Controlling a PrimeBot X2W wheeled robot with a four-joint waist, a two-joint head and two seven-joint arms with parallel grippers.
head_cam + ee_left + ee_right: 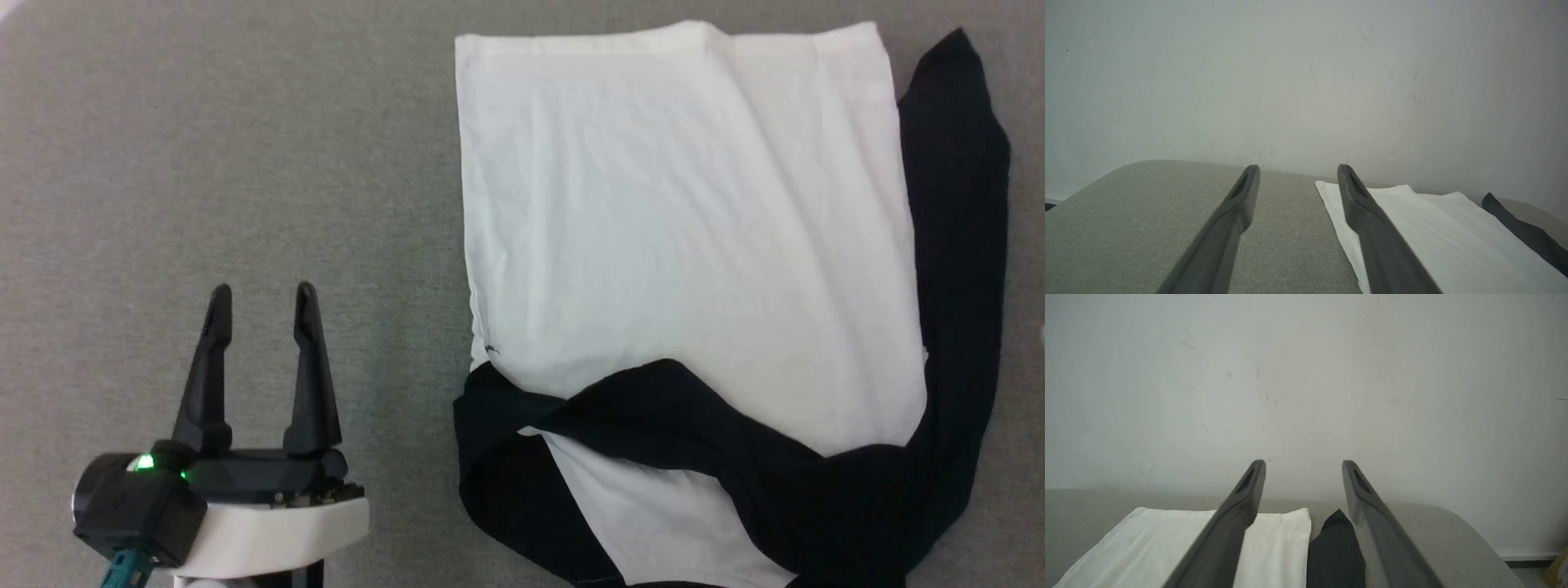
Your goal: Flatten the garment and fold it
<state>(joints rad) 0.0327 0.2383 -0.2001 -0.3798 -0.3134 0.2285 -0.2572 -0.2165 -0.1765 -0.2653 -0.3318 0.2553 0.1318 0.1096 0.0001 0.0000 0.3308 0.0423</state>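
The garment (686, 229) lies spread on the grey table, white body flat, hem at the far side. One black sleeve (702, 425) is folded across the near part of the body. The other black sleeve (959, 269) runs along its right edge. My left gripper (263, 296) stands open over bare table, well left of the garment, nothing between its fingers. In the left wrist view the left gripper (1298, 169) is open, with the garment (1437, 228) to its right. In the right wrist view my right gripper (1303, 464) is open above the garment (1274, 543) and the black sleeve (1336, 547).
The grey fabric table (204, 163) stretches left of the garment. A pale wall (1306, 81) rises just behind the table's far edge. The table's rounded corners show in both wrist views.
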